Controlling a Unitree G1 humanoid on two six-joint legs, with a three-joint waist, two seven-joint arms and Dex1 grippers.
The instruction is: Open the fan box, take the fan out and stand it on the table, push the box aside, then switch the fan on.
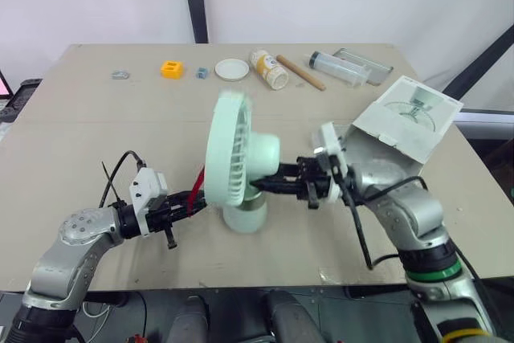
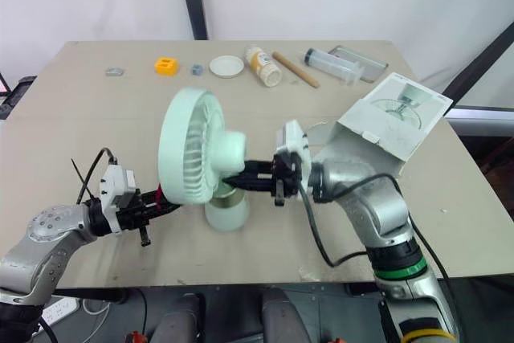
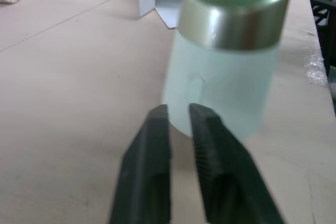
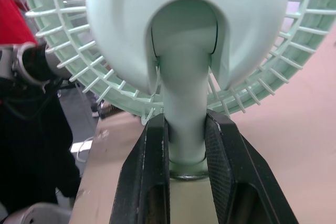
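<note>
The right claw (image 4: 186, 125) pinches the upright fan (image 1: 233, 158) by its neck; the left claw (image 3: 178, 115), seemingly pressed together, sits beside its base.

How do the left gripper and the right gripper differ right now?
The right gripper is clamped around the fan's neck; the left gripper grips nothing. The right gripper's fingers are closed on the neck; the left gripper's fingers are almost together, tips close to the fan's base. Both reach toward the fan from opposite sides.

L end effector (image 3: 178, 111) nearly closed | R end effector (image 4: 186, 121) clamped on fan (image 1: 229, 150)
</note>
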